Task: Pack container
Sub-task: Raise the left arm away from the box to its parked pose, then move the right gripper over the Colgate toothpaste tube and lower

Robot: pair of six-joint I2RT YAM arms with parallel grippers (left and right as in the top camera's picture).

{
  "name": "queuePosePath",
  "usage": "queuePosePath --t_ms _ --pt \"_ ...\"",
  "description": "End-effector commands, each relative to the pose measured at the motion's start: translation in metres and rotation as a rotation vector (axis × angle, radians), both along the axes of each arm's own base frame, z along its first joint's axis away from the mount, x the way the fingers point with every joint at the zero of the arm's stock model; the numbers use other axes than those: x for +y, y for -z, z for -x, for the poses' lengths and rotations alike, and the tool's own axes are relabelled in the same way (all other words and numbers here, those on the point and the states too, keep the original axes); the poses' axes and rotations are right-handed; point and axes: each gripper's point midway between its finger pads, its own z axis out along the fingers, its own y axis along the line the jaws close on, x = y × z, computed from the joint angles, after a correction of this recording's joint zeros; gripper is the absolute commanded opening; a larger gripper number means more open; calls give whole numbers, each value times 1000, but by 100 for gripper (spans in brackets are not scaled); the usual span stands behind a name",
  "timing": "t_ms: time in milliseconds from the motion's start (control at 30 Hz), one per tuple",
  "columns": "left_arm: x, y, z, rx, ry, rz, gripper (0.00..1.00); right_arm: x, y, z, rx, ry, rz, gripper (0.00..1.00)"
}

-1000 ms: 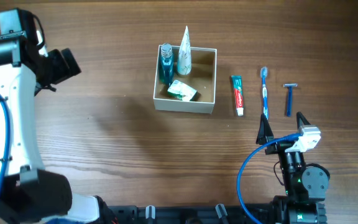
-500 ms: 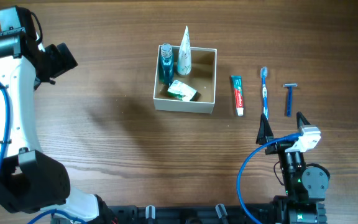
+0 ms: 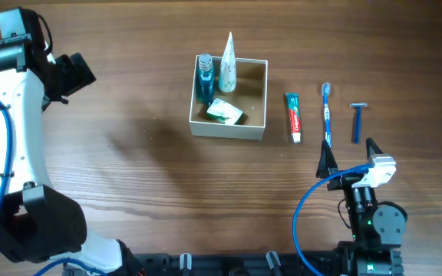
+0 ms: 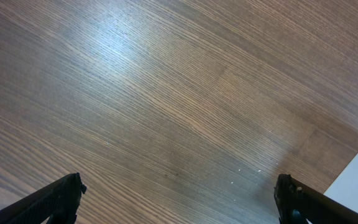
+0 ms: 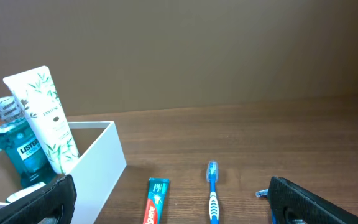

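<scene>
Overhead: container [image 3: 227, 129], half packed, sits mid-table holding bottle [image 3: 205, 77], tube [image 3: 228, 57] and packet [image 3: 225, 112].
Toothpaste [image 3: 293, 117], toothbrush [image 3: 327, 115] and razor [image 3: 357, 121] lie in a row beside it, likely queued for the right gripper [image 3: 349, 153], spread empty near them; the left gripper [image 3: 74, 75], spread too, hangs well left of the container.
</scene>
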Motion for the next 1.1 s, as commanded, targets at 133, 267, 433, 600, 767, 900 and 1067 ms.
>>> queuePosePath --t_ms 133,267,433,600,767,900,1067 --pt "2 -1 -2 -6 -12 -1 100 1 -1 0 -4 -5 3 100" --pt "2 -1 -2 -7 -12 -1 100 2 -1 0 -5 -10 -4 100" --pt "2 -1 -2 -7 -12 -1 100 5 -7 1 -10 -31 -238 100" --pt "2 -1 -2 -7 -12 -1 100 4 -8 0 9 -26 -512 100" --pt "2 -1 -2 -7 -12 -1 100 1 -44 4 -125 -62 -655 100" --pt "2 -1 -2 -7 -12 -1 100 4 -98 19 -331 -116 -507 100" --pt "2 -1 -2 -7 -12 -1 100 15 -140 26 -344 -154 -349 100"
